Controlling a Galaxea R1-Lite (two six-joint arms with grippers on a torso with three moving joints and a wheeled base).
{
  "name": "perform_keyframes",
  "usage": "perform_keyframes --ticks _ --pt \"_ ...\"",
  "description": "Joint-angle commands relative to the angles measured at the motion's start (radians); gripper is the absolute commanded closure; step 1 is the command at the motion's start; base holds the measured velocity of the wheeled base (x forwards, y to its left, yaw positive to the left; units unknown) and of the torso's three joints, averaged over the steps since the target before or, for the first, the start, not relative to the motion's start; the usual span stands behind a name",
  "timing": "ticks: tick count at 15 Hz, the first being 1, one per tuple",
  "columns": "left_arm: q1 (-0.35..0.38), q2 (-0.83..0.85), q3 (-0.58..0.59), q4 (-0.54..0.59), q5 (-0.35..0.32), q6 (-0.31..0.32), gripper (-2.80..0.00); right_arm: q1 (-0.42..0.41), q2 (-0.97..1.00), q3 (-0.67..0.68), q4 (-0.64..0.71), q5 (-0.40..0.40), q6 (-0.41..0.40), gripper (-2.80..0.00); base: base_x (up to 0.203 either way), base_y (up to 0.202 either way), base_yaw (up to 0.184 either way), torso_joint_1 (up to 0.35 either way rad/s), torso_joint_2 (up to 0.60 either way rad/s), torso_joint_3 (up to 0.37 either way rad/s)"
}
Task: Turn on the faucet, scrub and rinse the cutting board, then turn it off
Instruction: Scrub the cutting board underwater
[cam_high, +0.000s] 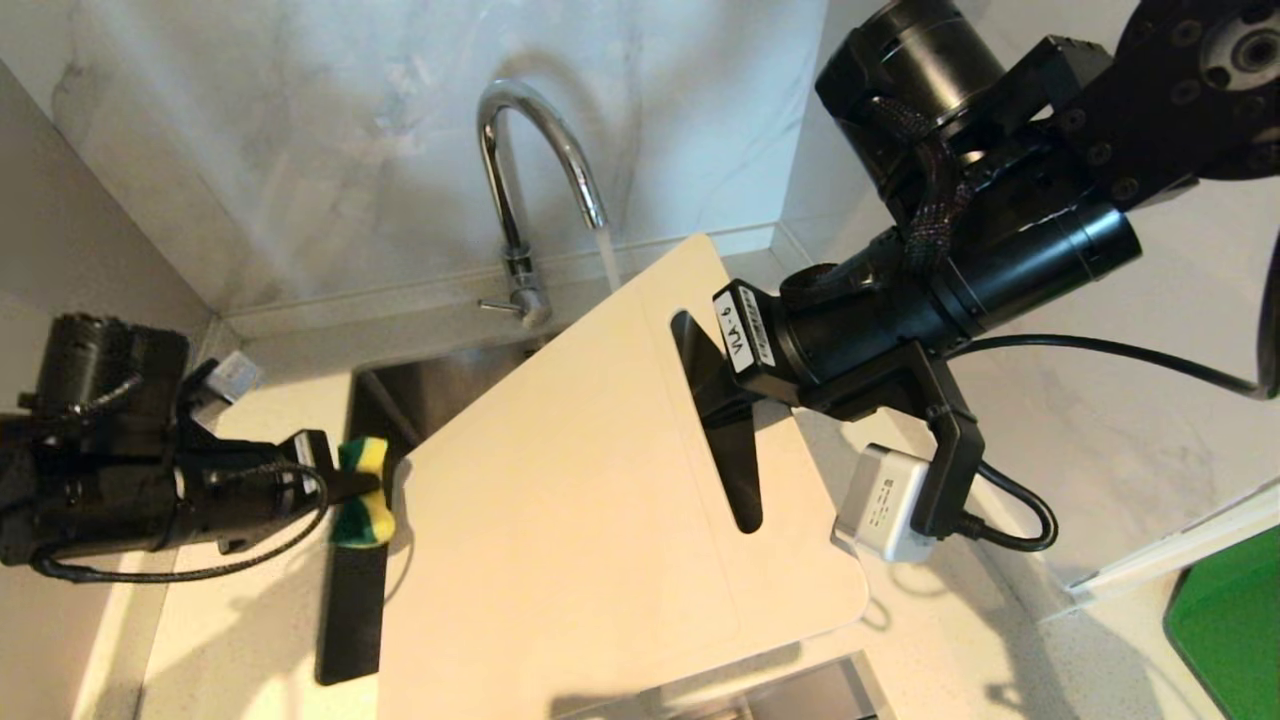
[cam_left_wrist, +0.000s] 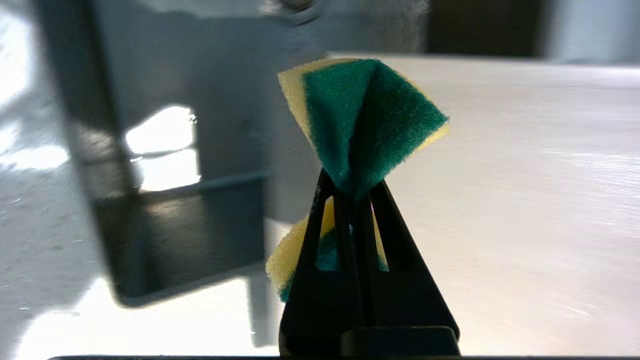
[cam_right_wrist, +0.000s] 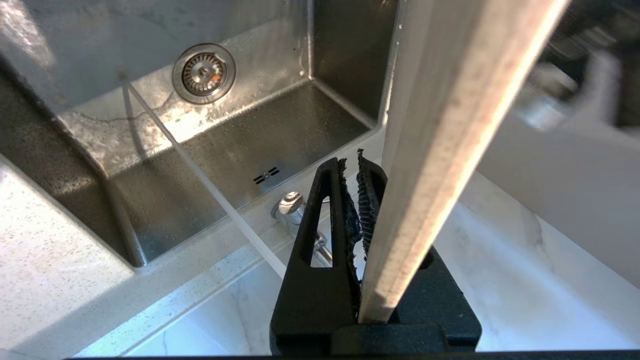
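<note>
Right gripper (cam_high: 735, 440) clamps cutting board (cam_high: 600, 480) edge; sponge (cam_high: 362, 492) beside it.

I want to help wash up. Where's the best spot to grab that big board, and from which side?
Grab the board by its handle hole, coming from the right edge. The right gripper already does this, one finger through the slot. That end stays dry; the water falls behind the board into the sink.

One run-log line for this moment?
faucet: running | right hand: holds cutting board tilted over sink | left hand: holds sponge at board's edge
</note>
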Motion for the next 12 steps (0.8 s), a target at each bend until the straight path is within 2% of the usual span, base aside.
perform_keyframes --ticks 1,3,5,7,9,10,12 --pt "-0.088 -0.089 -0.152 0.144 -0.008 -0.029 0.0 0.0 0.011 -0.006 0.004 0.001 -0.016 0.0 0.0 0.0 0.0 0.0 0.0 0.0" --pt "-0.242 -0.103 -0.254 0.248 0.001 -0.076 0.0 -0.001 0.009 -0.007 0.004 0.001 -0.016 0.0 0.0 0.0 0.0 0.0 0.0 0.0" --pt "-0.41 -0.105 -0.328 0.32 0.04 -0.115 0.0 -0.001 0.005 -0.007 0.004 0.001 -0.016 0.0 0.0 0.0 0.0 0.0 0.0 0.0" --pt "-0.57 -0.075 -0.369 0.347 0.157 -0.129 0.0 -0.001 0.005 -0.007 0.004 0.002 -0.016 0.0 0.0 0.0 0.0 0.0 0.0 0.0" --pt "-0.645 0.022 -0.396 0.345 0.269 -0.131 0.0 -0.001 0.003 -0.007 0.004 0.003 -0.016 0.0 0.0 0.0 0.0 0.0 0.0 0.0" --pt "-0.682 0.061 -0.399 0.34 0.299 -0.123 0.0 -0.001 0.002 -0.005 0.004 0.003 -0.016 0.0 0.0 0.0 0.0 0.0 0.0 0.0" --pt "-0.706 0.12 -0.399 0.334 0.365 -0.11 0.0 -0.001 -0.001 -0.007 0.004 0.003 -0.016 0.0 0.0 0.0 0.0 0.0 0.0 0.0"
